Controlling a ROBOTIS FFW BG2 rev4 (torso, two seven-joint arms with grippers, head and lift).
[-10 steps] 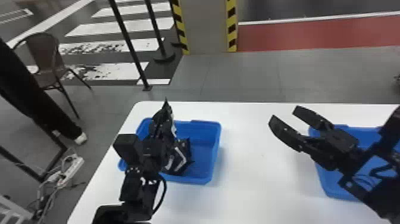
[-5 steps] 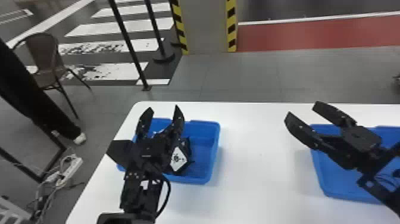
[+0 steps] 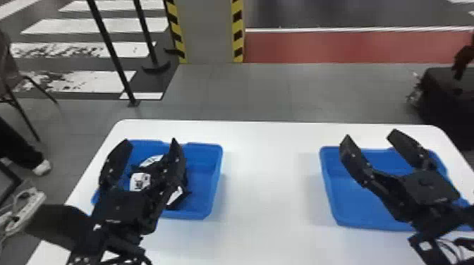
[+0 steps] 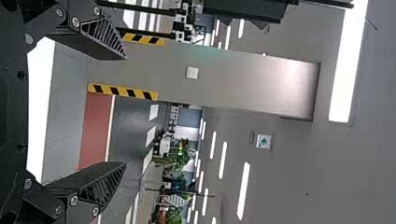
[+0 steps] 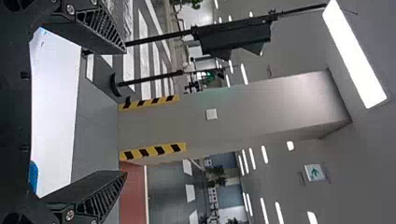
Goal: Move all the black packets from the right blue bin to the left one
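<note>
In the head view the left blue bin (image 3: 201, 190) holds several black packets (image 3: 180, 197) with white labels, partly hidden behind my left arm. Above that bin, my left gripper (image 3: 150, 144) stands open, its two fingers spread. My right gripper (image 3: 370, 135) is open over the right blue bin (image 3: 335, 197), whose visible floor is bare blue; the arm covers part of it. Both wrist views look out level across the room: the left gripper (image 4: 123, 112) has nothing between its fingers, and the right gripper (image 5: 125, 112) is likewise empty.
Both bins stand on a white table (image 3: 261, 197), with a wide stretch of tabletop between them. Beyond its far edge are a striped pillar (image 3: 208, 31), thin black posts and a dark case (image 3: 448, 95). A power strip (image 3: 26, 211) lies at the left.
The head view has shifted, showing more at the right. My left gripper's fingers have spread apart over the left bin, uncovering packets. The right gripper has turned to point more toward the far edge.
</note>
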